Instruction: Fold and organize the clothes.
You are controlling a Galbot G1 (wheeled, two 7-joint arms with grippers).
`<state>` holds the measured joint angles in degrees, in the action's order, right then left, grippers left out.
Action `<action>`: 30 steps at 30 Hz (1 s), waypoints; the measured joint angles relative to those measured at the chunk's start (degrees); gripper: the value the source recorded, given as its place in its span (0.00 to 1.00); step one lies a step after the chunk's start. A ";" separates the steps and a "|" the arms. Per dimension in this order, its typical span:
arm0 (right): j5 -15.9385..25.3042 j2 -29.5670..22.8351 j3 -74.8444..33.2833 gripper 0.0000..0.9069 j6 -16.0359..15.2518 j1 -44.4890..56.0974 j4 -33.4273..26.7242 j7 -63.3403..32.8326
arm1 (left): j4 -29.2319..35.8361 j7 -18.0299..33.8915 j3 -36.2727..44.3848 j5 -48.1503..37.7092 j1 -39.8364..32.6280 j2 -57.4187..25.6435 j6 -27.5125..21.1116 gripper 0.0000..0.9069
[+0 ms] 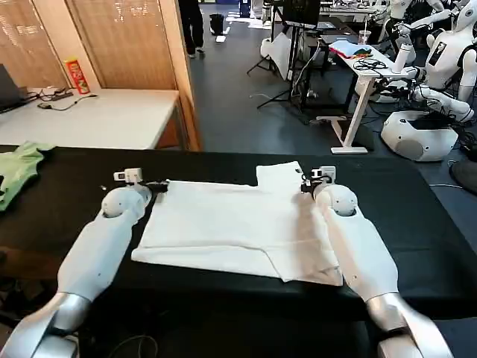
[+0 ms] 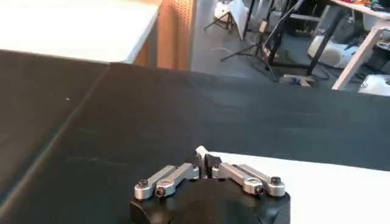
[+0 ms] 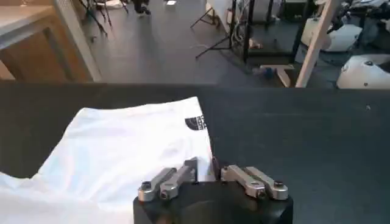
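The white T-shirt [image 1: 231,224] lies flat and partly folded on the black table [image 1: 417,216], with one sleeve sticking out at its far right. My left gripper [image 1: 159,186] is low at the shirt's far left corner. In the left wrist view that gripper [image 2: 205,161] is shut, pinching a small white tip of the T-shirt [image 2: 317,182]. My right gripper [image 1: 305,184] rests at the far right edge beside the sleeve. In the right wrist view it [image 3: 206,168] is nearly closed at the hem of the T-shirt [image 3: 122,140], near a small dark logo [image 3: 195,123].
A light green garment [image 1: 19,168] lies at the table's far left. Behind it stands a white table [image 1: 97,115] with a red can [image 1: 77,74] and cables. Bare black tabletop stretches beyond the shirt and to its right.
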<state>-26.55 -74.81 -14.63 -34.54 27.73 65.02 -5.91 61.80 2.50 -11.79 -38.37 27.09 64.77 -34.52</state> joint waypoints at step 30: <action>4.54 -2.12 0.61 0.40 0.53 -4.40 -8.90 4.47 | 10.89 0.71 -1.37 -0.52 6.69 -3.07 -0.78 0.03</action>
<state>-22.02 -76.93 -14.02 -34.02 23.33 56.12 -1.44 72.69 3.21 -13.15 -38.89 33.78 61.70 -35.30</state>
